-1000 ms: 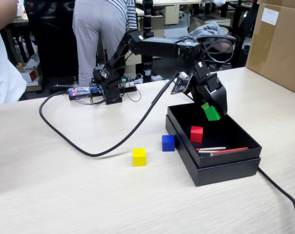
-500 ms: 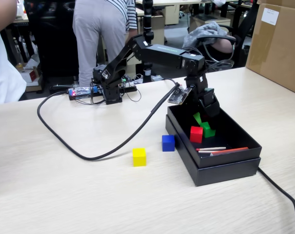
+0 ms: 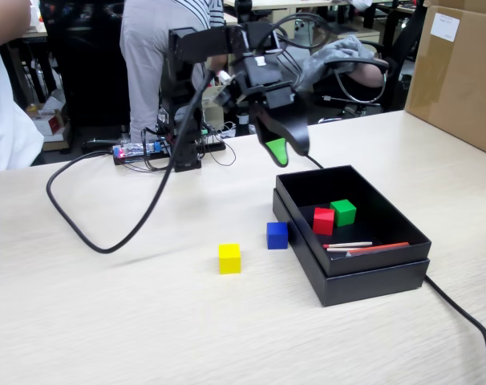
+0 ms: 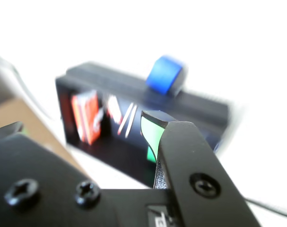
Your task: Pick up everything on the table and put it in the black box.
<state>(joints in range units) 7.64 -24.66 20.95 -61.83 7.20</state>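
My gripper (image 3: pixel 281 152) is hanging above the table, jaws parted and gripping nothing; the small green cube (image 3: pixel 343 212) is sitting touching the small red cube (image 3: pixel 324 220) inside the shallow matte black box (image 3: pixel 371 273); the blue cube (image 3: pixel 277 235) and yellow cube (image 3: pixel 229 258) are waiting on the beige wood-grain table (image 3: pixel 107 321); I am reading no writing anywhere.

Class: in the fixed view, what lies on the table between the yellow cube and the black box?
The blue cube sits between the yellow cube and the black box, close beside the box's wall.
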